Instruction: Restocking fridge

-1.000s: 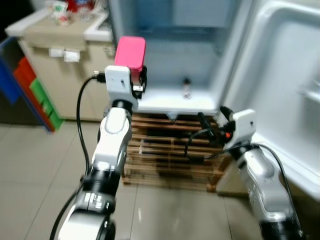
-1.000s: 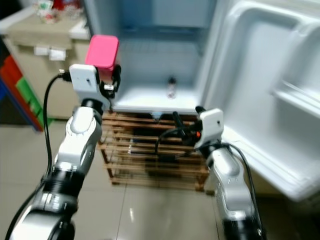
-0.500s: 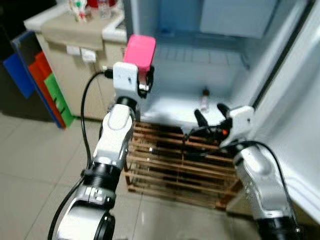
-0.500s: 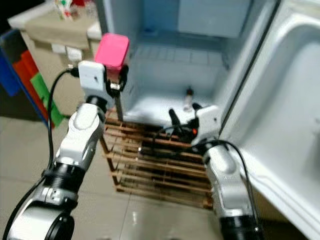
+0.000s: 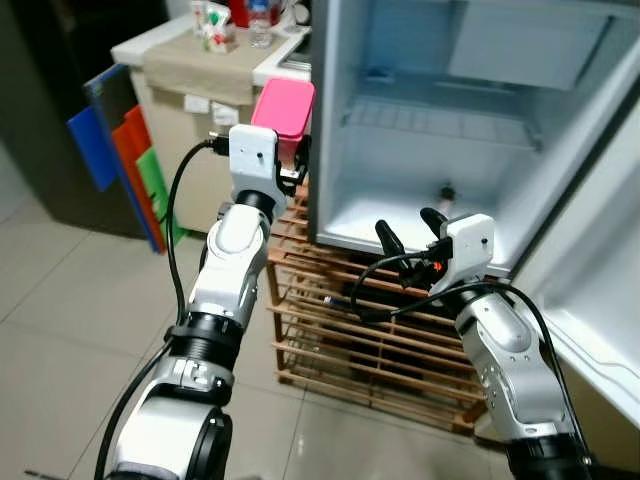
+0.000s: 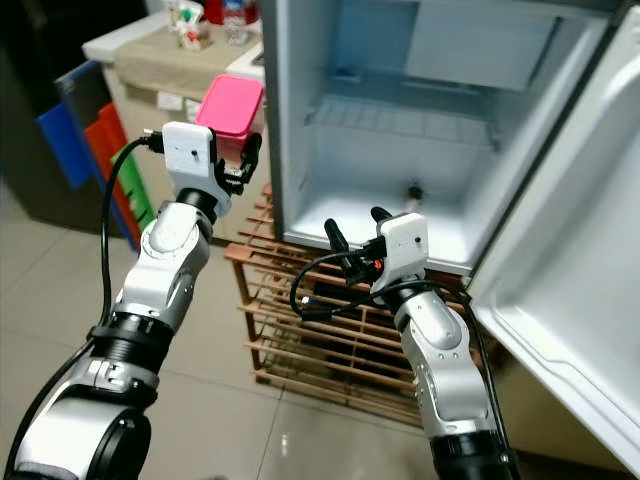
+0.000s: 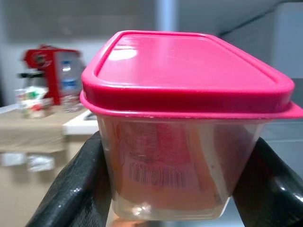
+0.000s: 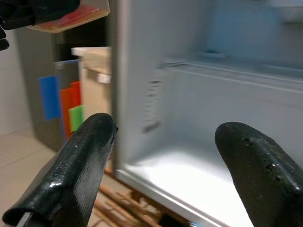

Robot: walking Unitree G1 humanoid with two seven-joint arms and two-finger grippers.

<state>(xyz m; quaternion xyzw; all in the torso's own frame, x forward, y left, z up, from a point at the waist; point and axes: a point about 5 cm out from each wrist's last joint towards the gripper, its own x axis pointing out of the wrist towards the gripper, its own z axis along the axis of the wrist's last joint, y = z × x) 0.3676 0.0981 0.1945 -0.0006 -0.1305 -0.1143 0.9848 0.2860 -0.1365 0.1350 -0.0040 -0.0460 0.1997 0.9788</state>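
The left gripper [image 5: 290, 165] is raised in front of the fridge's [image 5: 470, 130] left edge and clamps a clear tub [image 7: 182, 156] with a pink lid [image 7: 189, 71], one black finger [image 7: 75, 189] pressed on each side of it; the tub sits upright, just outside the cabinet and level with its wire shelf [image 5: 440, 125]. The right gripper [image 5: 410, 228] is held lower, before the fridge's open bottom compartment, its fingers [image 8: 75, 161] spread wide with nothing between them. The fridge door [image 5: 600, 290] is swung open to the right, white inside. A small bottle-like thing [image 5: 446, 195] stands on the fridge floor near the back; it is too small to tell what it is. Under the fridge is a wooden slatted rack [image 5: 370, 340]. To the left stands a counter [image 5: 190, 70] with a red machine [image 7: 49, 59] and small items on top, and blue, red and green panels [image 5: 125, 160] lean against its side
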